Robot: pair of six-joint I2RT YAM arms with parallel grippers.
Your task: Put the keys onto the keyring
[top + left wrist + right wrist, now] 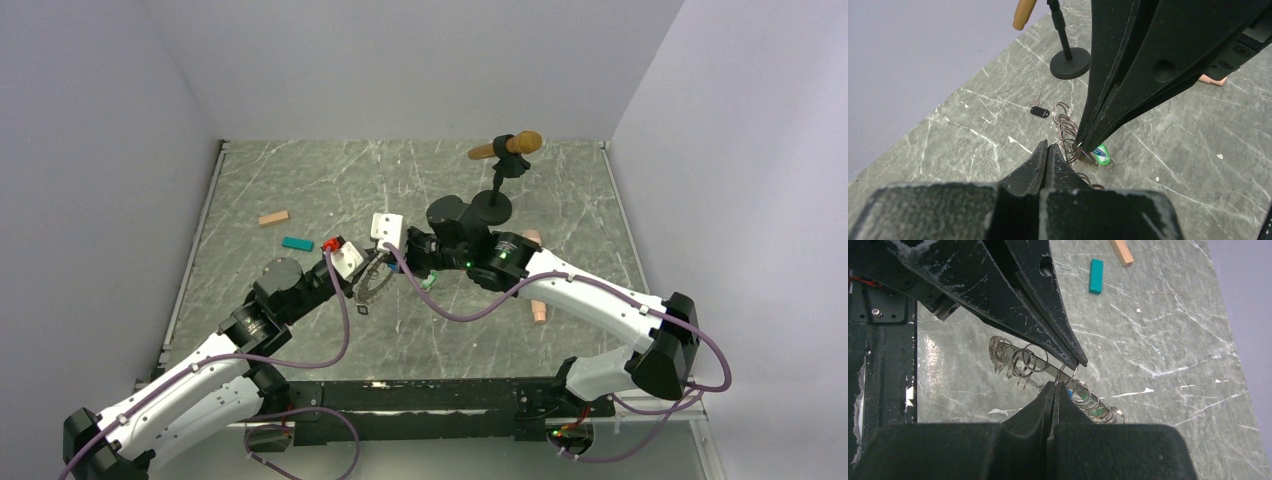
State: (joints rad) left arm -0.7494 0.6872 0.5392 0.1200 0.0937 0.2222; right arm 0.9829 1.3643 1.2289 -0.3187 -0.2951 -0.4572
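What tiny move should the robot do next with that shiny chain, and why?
Probably open the right gripper and reach for the small key with the dark tag, while the left gripper holds the grey metal ring chain. Both shut grippers seem to pinch it, yet that key lies loose beside it.

The left arm stretches from the near left corner toward the middle, forearm low and wrist angled to the far right. The right arm folds in from the near right, its wrist pointing left. The left gripper and the right gripper meet tip to tip at the centre, each with its fingers pressed fully together.
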